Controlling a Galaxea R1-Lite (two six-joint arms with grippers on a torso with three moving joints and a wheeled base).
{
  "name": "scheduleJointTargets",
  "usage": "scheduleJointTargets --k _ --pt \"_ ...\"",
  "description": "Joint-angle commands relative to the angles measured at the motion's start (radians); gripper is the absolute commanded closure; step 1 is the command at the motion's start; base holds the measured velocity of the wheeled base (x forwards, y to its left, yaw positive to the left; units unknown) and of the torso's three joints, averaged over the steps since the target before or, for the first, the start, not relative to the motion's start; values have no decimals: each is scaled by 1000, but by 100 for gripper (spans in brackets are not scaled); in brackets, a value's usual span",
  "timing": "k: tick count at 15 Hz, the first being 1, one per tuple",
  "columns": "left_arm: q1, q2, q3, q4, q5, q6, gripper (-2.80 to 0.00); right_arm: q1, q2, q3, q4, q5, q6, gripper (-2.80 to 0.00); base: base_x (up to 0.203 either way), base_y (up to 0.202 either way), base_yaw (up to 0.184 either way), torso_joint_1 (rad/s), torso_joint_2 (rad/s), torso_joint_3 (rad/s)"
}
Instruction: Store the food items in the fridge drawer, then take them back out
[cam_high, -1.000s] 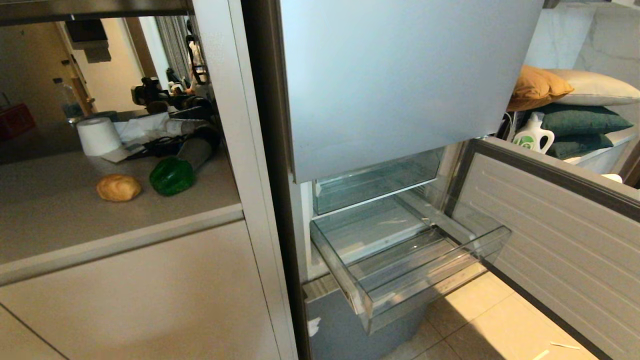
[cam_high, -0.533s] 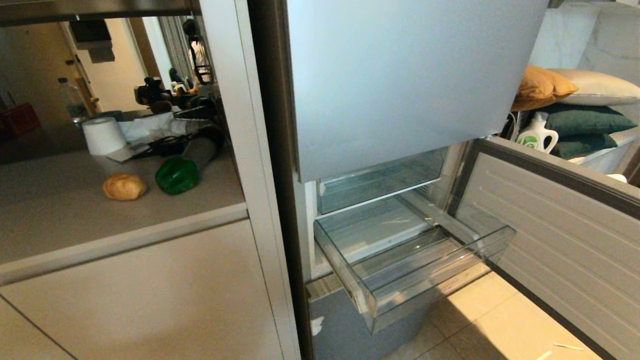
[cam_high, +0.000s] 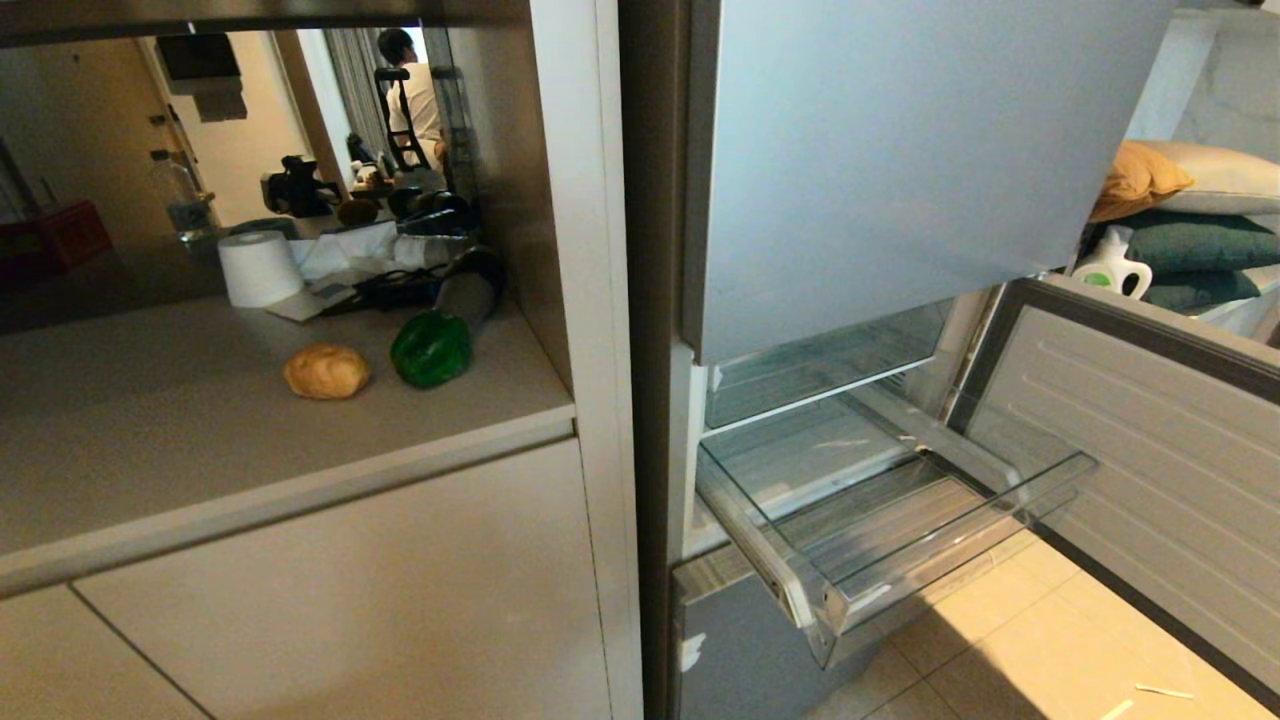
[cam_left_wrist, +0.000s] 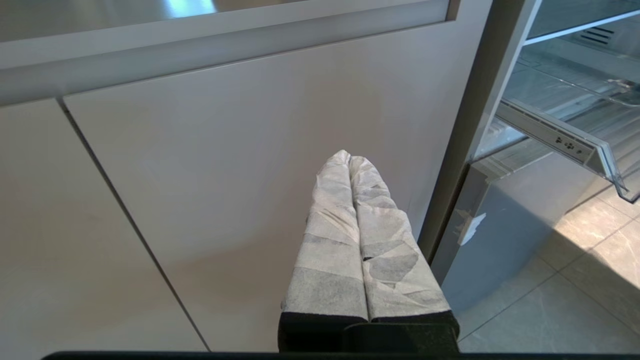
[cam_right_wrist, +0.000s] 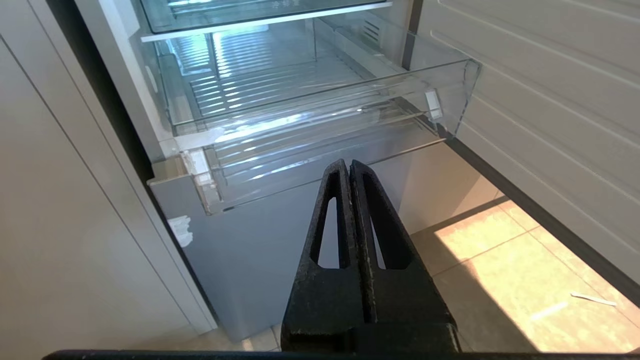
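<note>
Golden-brown roll (cam_high: 326, 371) and glossy green bell pepper (cam_high: 431, 349) side by side on the grey counter (cam_high: 150, 440), close together, left of the fridge and outside it. To their right, clear fridge drawer (cam_high: 900, 545) pulled out and bare inside, below the closed upper door (cam_high: 900, 170), with the middle door (cam_high: 1150, 460) swung wide to the right. White tape scrap (cam_high: 692, 652) on the lowest silver-blue front (cam_high: 740, 650). Behind the food, a white paper roll (cam_high: 259, 268) among dark clutter; further back, a person seen from behind. White jug with a green label (cam_high: 1110, 268) beside stacked cushions; no legible writing anywhere. Left gripper (cam_left_wrist: 350, 159), fingers wrapped in white tape and pressed together, empty, before the cabinet front (cam_left_wrist: 225, 165). Right gripper (cam_right_wrist: 348, 166), black fingers closed and empty, before the drawer's front edge.
</note>
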Motion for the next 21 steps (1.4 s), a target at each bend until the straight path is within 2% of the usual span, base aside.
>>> scheduleJointTargets --k 1,21 --pt "0 0 11 0 0 0 0 0 2 0 0 0 0 0 0 0 0 0 0 0" --pt "0 0 11 1 0 -1 0 0 2 0 0 -2 -3 0 0 0 0 0 0 0"
